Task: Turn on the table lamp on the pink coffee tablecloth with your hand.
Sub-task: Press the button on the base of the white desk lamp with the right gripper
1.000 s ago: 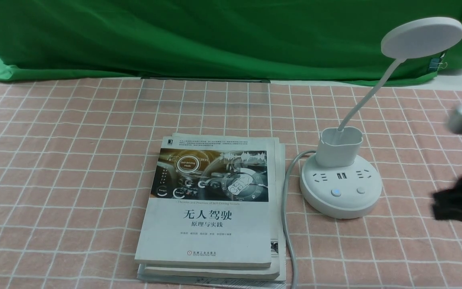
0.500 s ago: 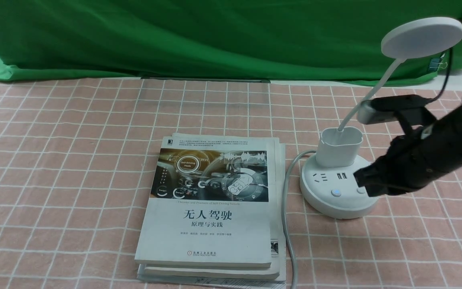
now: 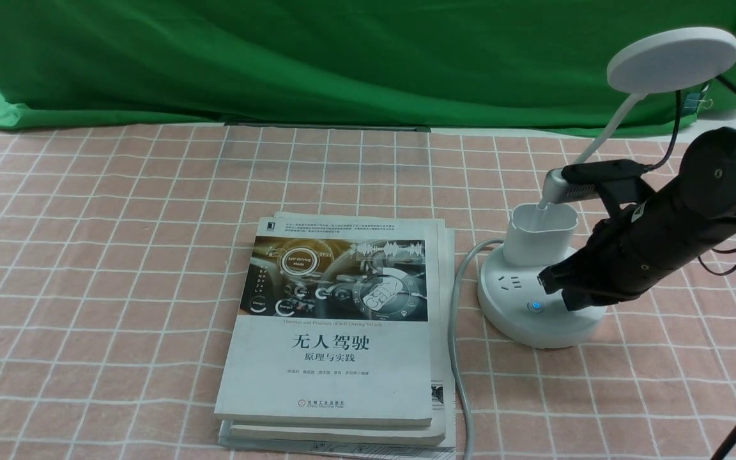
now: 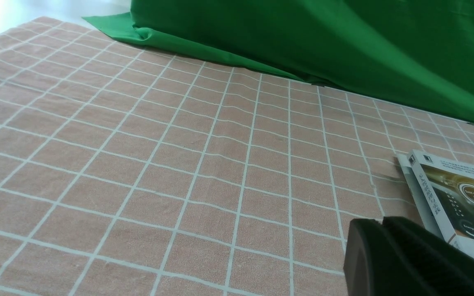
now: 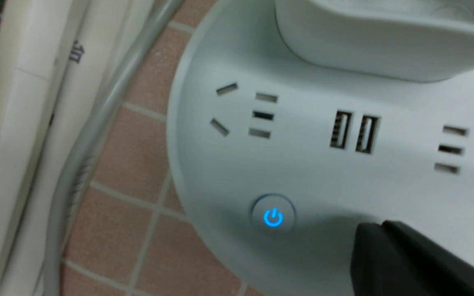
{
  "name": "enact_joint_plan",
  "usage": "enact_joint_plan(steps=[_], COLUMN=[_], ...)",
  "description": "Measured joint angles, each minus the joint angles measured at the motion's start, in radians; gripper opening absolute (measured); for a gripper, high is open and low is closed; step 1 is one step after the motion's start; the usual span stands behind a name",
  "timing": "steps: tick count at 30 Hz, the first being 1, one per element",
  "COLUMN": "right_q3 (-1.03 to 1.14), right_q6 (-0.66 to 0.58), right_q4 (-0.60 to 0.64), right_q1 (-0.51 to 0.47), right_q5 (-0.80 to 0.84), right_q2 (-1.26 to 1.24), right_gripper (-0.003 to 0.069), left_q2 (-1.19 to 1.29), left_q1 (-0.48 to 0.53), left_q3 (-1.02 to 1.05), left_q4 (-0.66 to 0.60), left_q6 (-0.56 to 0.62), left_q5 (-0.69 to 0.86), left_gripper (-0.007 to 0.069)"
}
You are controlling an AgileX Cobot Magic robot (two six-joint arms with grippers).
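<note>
The white table lamp stands at the right on the pink coffee tablecloth. Its disc head is unlit above the cup holder and the round base. My right gripper, the hand, is shut and empty. Its tips are down over the base's front, just right of the glowing blue power button. They cover the spot to that button's right, and I cannot tell if they touch. My left gripper is shut and empty, well above the cloth near a book corner.
A stack of books lies left of the lamp, also seen in the left wrist view. The lamp's grey cable runs between books and base toward the front edge. A green backdrop cloth hangs behind.
My right arm has swung in from the right edge, leftward and down onto the lamp base, and now covers the right-hand button. The lamp head looks the same.
</note>
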Motion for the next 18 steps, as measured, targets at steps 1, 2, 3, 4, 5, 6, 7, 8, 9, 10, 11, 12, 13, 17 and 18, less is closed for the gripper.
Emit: enact_joint_plan(steps=[1, 2, 3, 4, 5, 6, 7, 8, 9, 10, 11, 12, 13, 17, 18], right_q3=[0.000, -0.001, -0.002, -0.002, -0.003, -0.004, -0.006, -0.006, -0.006, -0.006, -0.006, -0.006, -0.006, -0.006, -0.006], right_q6=[0.000, 0.000, 0.000, 0.000, 0.000, 0.000, 0.000, 0.000, 0.000, 0.000, 0.000, 0.000, 0.000, 0.000, 0.000], right_q4=[0.000, 0.002, 0.003, 0.005, 0.006, 0.008, 0.011, 0.012, 0.012, 0.012, 0.009, 0.006, 0.003, -0.012, -0.014], right_q1=[0.000, 0.000, 0.000, 0.000, 0.000, 0.000, 0.000, 0.000, 0.000, 0.000, 0.000, 0.000, 0.000, 0.000, 0.000], right_q5=[-0.004, -0.004, -0.004, -0.006, -0.007, -0.010, -0.013, -0.018, -0.022, -0.021, -0.020, -0.019, -0.019, -0.028, -0.031], right_q2=[0.007, 0.011, 0.012, 0.014, 0.016, 0.017, 0.020, 0.020, 0.020, 0.020, 0.010, 0.006, -0.004, -0.039, -0.040], right_gripper=[0.0031, 0.0031, 0.0031, 0.0031, 0.0031, 0.0031, 0.0031, 0.0031, 0.0031, 0.0031, 0.0031, 0.0031, 0.0031, 0.0031, 0.0032], left_q2=[0.000, 0.000, 0.000, 0.000, 0.000, 0.000, 0.000, 0.000, 0.000, 0.000, 0.000, 0.000, 0.000, 0.000, 0.000], left_q1=[0.000, 0.000, 0.000, 0.000, 0.000, 0.000, 0.000, 0.000, 0.000, 0.000, 0.000, 0.000, 0.000, 0.000, 0.000], left_q3=[0.000, 0.000, 0.000, 0.000, 0.000, 0.000, 0.000, 0.000, 0.000, 0.000, 0.000, 0.000, 0.000, 0.000, 0.000], left_q4=[0.000, 0.000, 0.000, 0.000, 0.000, 0.000, 0.000, 0.000, 0.000, 0.000, 0.000, 0.000, 0.000, 0.000, 0.000], left_q6=[0.000, 0.000, 0.000, 0.000, 0.000, 0.000, 0.000, 0.001, 0.001, 0.001, 0.001, 0.001, 0.001, 0.001, 0.001], left_q5=[0.000, 0.000, 0.000, 0.000, 0.000, 0.000, 0.000, 0.000, 0.000, 0.000, 0.000, 0.000, 0.000, 0.000, 0.000], left_gripper=[0.0019, 0.0019, 0.0019, 0.0019, 0.0019, 0.0019, 0.0019, 0.0019, 0.0019, 0.0019, 0.0019, 0.0019, 0.0019, 0.0019, 0.0019])
